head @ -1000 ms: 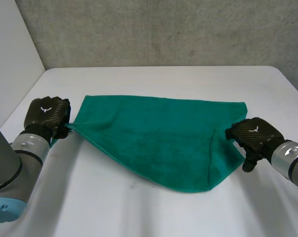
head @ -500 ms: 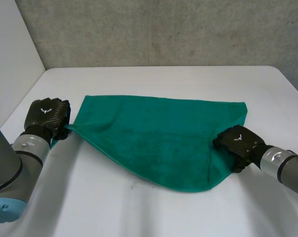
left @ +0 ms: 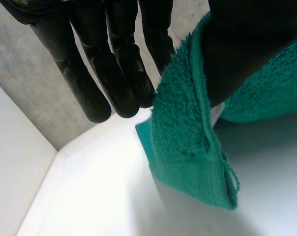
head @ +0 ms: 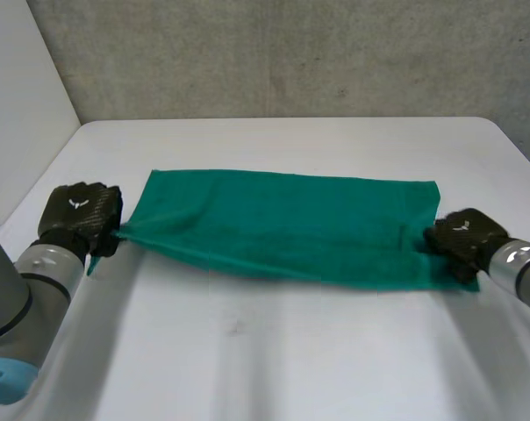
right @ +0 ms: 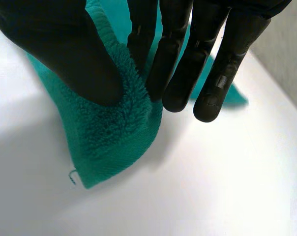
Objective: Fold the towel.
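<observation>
Robot hands [head: 79, 213] [head: 465, 239] pinching towel [head: 291, 224], white table [head: 291, 351]

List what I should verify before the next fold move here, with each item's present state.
1. Left hand holds a corner of the green towel: ok; thumb and fingers pinch it.
2. Right hand holds the opposite near corner: ok; its thumb presses the cloth against its fingers.
3. Near edge stretched between the hands: ok; it runs almost straight, with little sag.
4. Far edge lies flat on the white table: ok; both far corners look spread.
5. Towel single or already doubled: cannot tell; the underside is hidden.
6. Fold finished: not ok; the held edge is apart from the far edge.
</observation>
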